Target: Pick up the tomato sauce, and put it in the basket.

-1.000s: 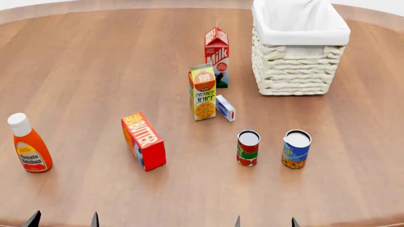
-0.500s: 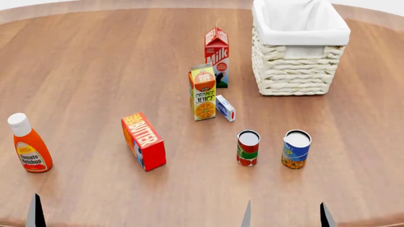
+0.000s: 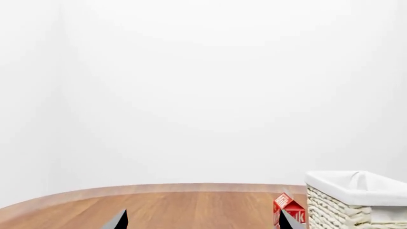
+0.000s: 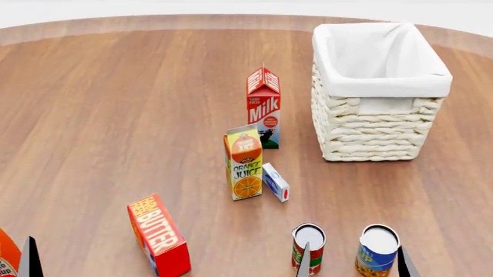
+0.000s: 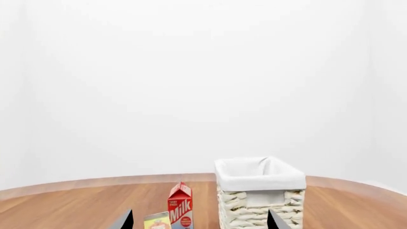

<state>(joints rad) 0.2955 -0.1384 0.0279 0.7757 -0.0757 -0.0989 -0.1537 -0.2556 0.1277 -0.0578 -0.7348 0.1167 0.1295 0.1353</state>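
At the lower left corner of the head view, an orange ketchup bottle is cut off by the frame edge, with one dark fingertip of the left end effector just beside it; only that tip shows there. In the left wrist view its two tips stand wide apart with nothing between them. Right of the bottle, a red butter box lies on the round brown wooden counter. Near the centre stand a tall orange juice carton and, above it in the frame, a red milk carton; a small white and blue box leans just right of the juice. At the lower edge sits the tomato sauce, a small red-labelled can with a silvery top, beside a blue-labelled can. The right end effector has its dark tips spread, one before each can, gripping nothing. The cream woven basket with white lining fills the upper right, well apart from the cans.
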